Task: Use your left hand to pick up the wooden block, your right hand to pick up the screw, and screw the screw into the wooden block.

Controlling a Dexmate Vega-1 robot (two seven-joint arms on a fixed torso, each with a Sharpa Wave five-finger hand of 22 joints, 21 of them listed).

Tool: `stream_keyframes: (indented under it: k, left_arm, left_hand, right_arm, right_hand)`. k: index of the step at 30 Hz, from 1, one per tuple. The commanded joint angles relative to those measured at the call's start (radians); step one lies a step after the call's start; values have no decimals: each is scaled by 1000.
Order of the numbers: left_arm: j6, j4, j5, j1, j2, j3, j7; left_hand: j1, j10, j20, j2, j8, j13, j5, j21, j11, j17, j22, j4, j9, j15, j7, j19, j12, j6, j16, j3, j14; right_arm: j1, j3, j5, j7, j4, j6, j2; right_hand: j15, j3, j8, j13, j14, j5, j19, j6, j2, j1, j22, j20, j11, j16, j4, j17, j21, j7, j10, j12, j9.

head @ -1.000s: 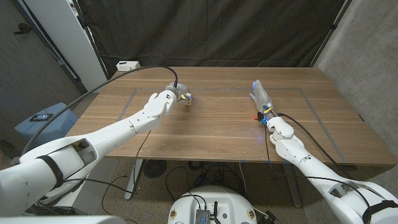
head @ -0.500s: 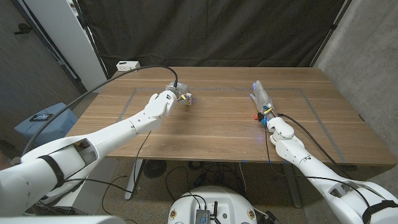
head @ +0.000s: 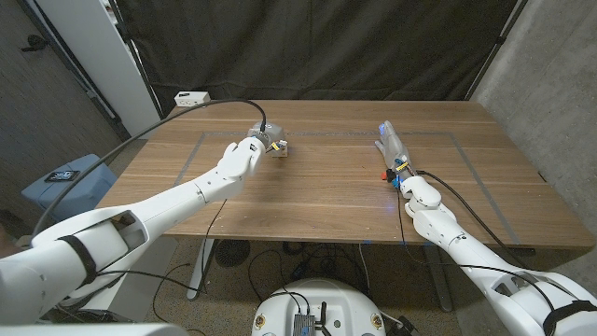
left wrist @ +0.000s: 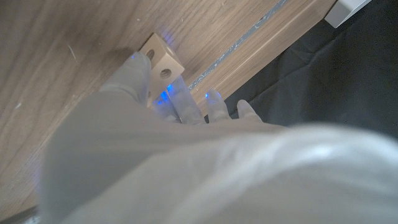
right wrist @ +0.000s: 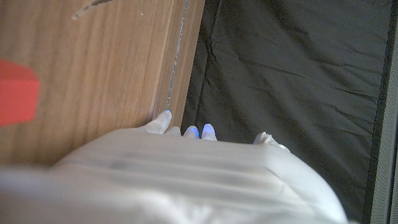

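Writing: none legible | left robot hand [head: 244,154] fingers touch wooden block [left wrist: 160,58], grip unclear | right robot hand [head: 395,155] state unclear

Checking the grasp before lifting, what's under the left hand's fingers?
The pale square wooden block with two round holes, on the brown wooden table. The left hand's fingers cover its near side, hiding any grip.

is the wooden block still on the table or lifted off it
On the table, as far as shows: the wooden block sits against the table, left hand fingers touching it.
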Motion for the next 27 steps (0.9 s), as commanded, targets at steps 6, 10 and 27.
stream_keyframes:
  k: [6,10,27]
  left_arm:
    - [22,-48,-64,40,-8,-40,64]
    - [35,-64,-92,53,-13,-56,78]
    - [30,-127,-219,103,-16,-115,168]
  left_hand:
    - [13,20,-2,3,6,5,-4,1,1,4,2,1,1,-111,2,16,3,24,8,-12,20]
    - [14,21,-2,4,6,5,-4,0,1,4,2,1,1,-112,2,15,3,26,8,-13,21]
    - [13,25,6,7,2,8,-5,-2,2,5,2,4,2,-108,1,15,0,27,5,-19,21]
  right_arm:
    - [-9,2,-4,-8,-18,2,-9]
    - [-16,3,-6,-14,-32,-1,-14]
    - [-42,6,-10,-12,-92,-11,-44]
  right_hand:
    - [-1,6,8,3,-10,0,6,-2,1,-13,6,-18,-2,7,0,3,5,-4,-5,7,3]
    - [-1,7,8,3,-10,-1,7,-2,1,-13,6,-18,-2,7,-1,3,5,-4,-4,7,3]
    - [-3,10,6,3,-12,-1,13,-6,1,-15,6,-21,0,6,-2,3,7,-2,-7,7,3]
